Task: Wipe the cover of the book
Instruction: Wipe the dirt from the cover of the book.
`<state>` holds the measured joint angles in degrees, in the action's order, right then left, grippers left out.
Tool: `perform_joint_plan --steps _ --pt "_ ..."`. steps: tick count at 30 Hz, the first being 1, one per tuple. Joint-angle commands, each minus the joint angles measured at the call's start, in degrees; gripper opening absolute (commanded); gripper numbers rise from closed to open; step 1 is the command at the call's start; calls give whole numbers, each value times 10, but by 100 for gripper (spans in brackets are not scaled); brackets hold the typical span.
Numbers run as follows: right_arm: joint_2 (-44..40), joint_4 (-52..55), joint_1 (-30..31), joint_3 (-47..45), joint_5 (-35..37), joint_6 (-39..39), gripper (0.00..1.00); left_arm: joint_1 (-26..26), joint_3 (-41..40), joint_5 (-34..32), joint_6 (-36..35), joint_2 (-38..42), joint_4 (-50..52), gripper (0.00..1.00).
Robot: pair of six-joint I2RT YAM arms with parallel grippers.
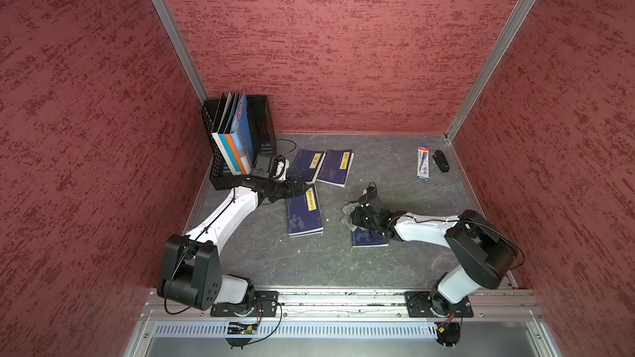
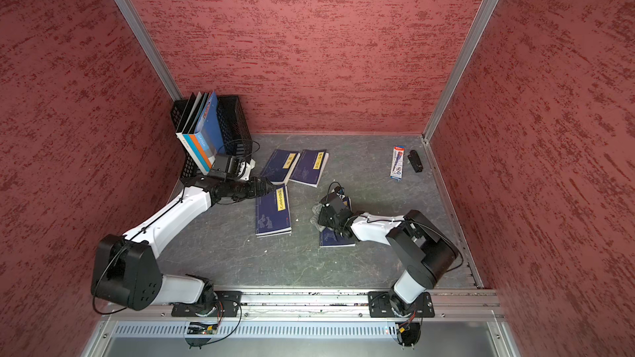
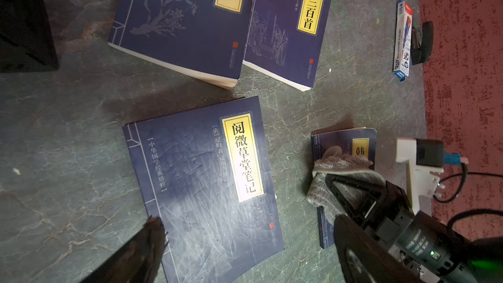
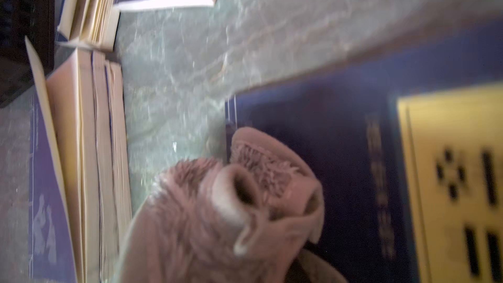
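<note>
Here: right jaws clamped on cloth (image 3: 343, 163), which straddles book (image 3: 332, 142) edge; left jaws apart over neighbouring book (image 3: 196, 175). Risk: unpinned book slides, cover edge snags and lifts under drag.

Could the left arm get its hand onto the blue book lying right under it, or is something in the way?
Probably yes. The left hand hangs open over the far end of that book, its cover is bare, and the neighbouring books lie apart from it.
</note>
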<state>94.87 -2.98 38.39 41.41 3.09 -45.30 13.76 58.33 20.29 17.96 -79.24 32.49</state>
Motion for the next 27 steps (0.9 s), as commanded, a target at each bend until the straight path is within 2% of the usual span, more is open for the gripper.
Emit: perform_joint_plan --steps 1,8,12,17,22,24,27 --pt "67 87 -31 4 7 48 23 -5 4 -9 -4 14 6 97" --pt "38 97 -32 -27 -7 42 23 -4 0 -14 -4 27 14 98" --pt "-35 135 3 -81 0 3 24 -4 7 -15 -5 25 15 97" --pt "-120 190 78 -157 4 -85 24 -1 16 -14 -3 28 20 98" --pt "-213 219 87 -213 22 -120 24 2 25 -18 -10 23 32 98" --pt "-207 221 84 -201 33 -108 26 3 28 -20 -12 18 33 98" --pt "-149 213 69 -158 42 -69 26 4 28 -19 -9 12 31 98"
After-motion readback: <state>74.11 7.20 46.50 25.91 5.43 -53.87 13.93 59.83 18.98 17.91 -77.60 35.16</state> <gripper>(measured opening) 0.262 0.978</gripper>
